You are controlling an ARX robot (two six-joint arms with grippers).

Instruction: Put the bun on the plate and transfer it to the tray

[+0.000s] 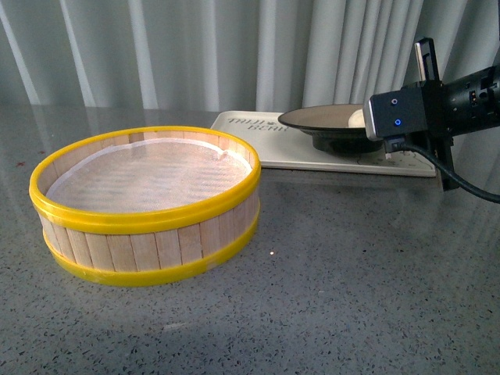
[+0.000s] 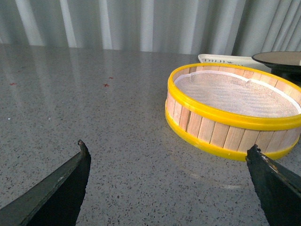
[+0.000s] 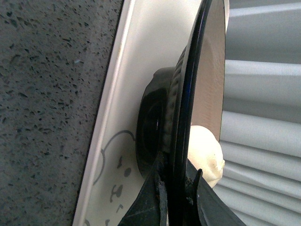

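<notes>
The black-rimmed plate (image 1: 324, 119) sits over the cream-white tray (image 1: 273, 148) at the back right, and whether its foot rests on the tray I cannot tell. My right gripper (image 1: 383, 137) is shut on the plate's near rim (image 3: 181, 141). The cream-white bun (image 1: 357, 118) lies inside the plate close to that gripper; in the right wrist view the bun (image 3: 204, 153) shows beside the fingers. The tray (image 3: 127, 94) with its bear drawing lies under the plate's black foot. My left gripper (image 2: 167, 155) hangs open over bare table, nothing between its fingers.
A round yellow-rimmed wooden steamer basket (image 1: 148, 207) with a white liner stands at the left middle of the grey speckled table (image 1: 351, 273), close to the tray's left end. Grey curtains hang behind. The basket (image 2: 235, 110) lies ahead of the left gripper.
</notes>
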